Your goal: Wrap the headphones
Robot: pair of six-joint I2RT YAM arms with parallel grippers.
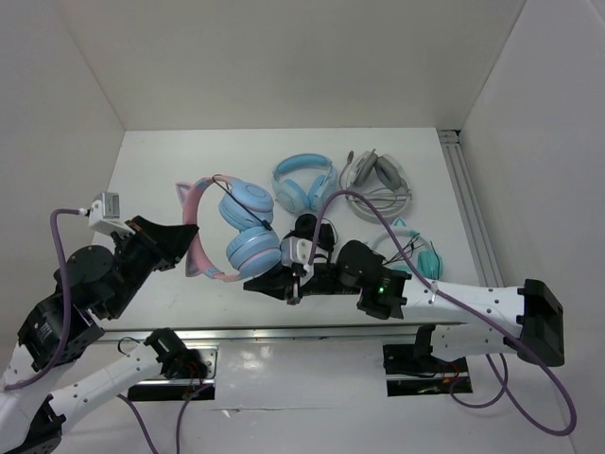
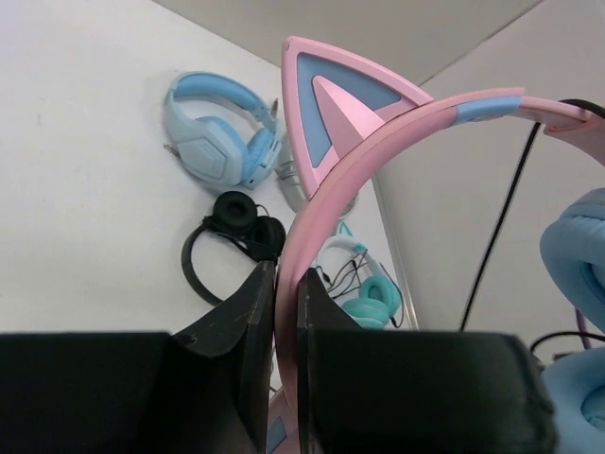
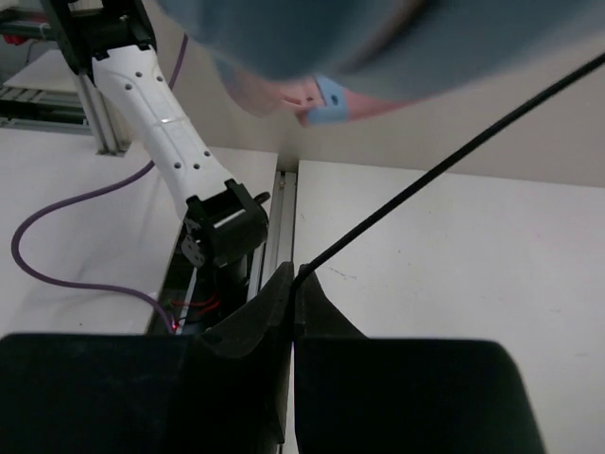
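Note:
The headphones [image 1: 236, 227] have a pink cat-ear headband and light blue earcups, held above the table at centre left. My left gripper [image 1: 187, 238] is shut on the pink headband [image 2: 326, 189], which runs up between its fingers in the left wrist view. My right gripper [image 1: 253, 284] sits just below the lower earcup and is shut on the thin dark cable [image 3: 444, 165], which runs taut up and right from its fingertips toward the blurred earcup [image 3: 378, 38] overhead.
An all-light-blue pair [image 1: 302, 182], a grey-white pair [image 1: 378, 178], a small black pair [image 1: 317, 232] and a teal pair [image 1: 421, 253] lie at the back and right. A metal rail [image 1: 470, 203] runs along the right edge.

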